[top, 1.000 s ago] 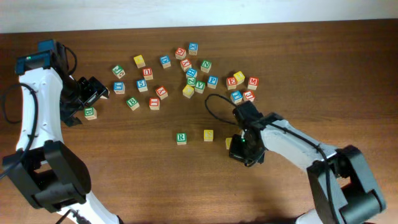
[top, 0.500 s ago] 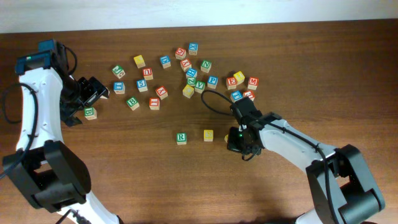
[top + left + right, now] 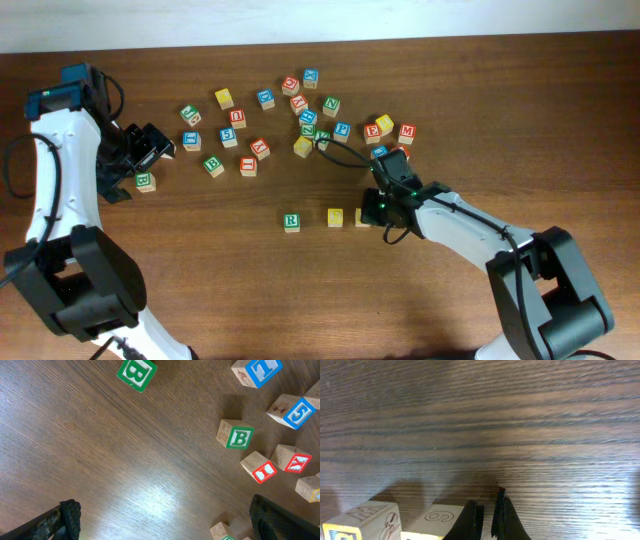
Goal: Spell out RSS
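1. Fingers (image 3: 506, 522) of the right gripper (image 3: 488, 519) are pinched nearly together with nothing between them, just a thin sliver of gap in the wrist view.
2. Second yellow cube (image 3: 432, 525) sits right up against the outside of one finger, not in the jaws. It looks like it's touching.
3. From overhead I see the row: R cube (image 3: 291, 221) on the left, first yellow cube (image 3: 335, 217) near it, then the second yellow one just beside that, partly tucked under the gripper.
4. Row sits on bare table (image 3: 200, 280), well apart from the loose pile of letter cubes further back.
5. Left gripper (image 3: 155, 145) is way off to the side, fingers spread wide and holding nothing, with a green B cube (image 3: 145, 181) near it.
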Motion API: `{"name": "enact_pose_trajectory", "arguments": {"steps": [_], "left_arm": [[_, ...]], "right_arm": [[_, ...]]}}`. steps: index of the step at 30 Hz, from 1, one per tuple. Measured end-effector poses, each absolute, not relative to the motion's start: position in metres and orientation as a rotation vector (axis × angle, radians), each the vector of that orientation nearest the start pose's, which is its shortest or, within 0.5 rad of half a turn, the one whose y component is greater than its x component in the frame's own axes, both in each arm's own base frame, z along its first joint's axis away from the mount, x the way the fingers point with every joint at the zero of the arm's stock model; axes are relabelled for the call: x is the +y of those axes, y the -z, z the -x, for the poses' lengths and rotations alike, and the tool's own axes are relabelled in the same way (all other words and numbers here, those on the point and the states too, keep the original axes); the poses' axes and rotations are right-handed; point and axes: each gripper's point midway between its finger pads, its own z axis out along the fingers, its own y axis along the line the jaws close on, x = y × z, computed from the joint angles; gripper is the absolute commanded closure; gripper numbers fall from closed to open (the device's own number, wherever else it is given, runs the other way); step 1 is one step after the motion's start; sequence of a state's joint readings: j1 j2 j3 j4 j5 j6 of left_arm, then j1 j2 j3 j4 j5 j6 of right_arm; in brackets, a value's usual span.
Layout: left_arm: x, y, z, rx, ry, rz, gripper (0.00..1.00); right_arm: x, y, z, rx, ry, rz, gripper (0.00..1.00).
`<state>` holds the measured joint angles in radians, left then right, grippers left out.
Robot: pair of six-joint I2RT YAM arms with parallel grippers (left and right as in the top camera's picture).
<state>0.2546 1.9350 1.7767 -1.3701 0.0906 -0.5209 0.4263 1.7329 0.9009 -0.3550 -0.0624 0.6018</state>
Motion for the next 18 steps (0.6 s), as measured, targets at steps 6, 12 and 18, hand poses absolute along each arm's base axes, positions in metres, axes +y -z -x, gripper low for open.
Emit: {"name": "enact_pose_trajectory", "arguments": {"steps": [6,12,18], "left_arm": [[0.080,-0.136,-0.368,2.878,0.148,1.172,0.00],[0.080,-0.136,-0.368,2.878,0.148,1.172,0.01],[0.080,-0.136,-0.368,2.878,0.148,1.172,0.01]], "right_arm": [[0.180,-0.010,-0.322,2.829,-0.512,-0.230,0.96],[0.184,-0.010,-0.317,2.851,-0.562,-0.309,0.96],[0.147,-0.062,-0.311,2.914,-0.500,-0.468,0.96]]}}
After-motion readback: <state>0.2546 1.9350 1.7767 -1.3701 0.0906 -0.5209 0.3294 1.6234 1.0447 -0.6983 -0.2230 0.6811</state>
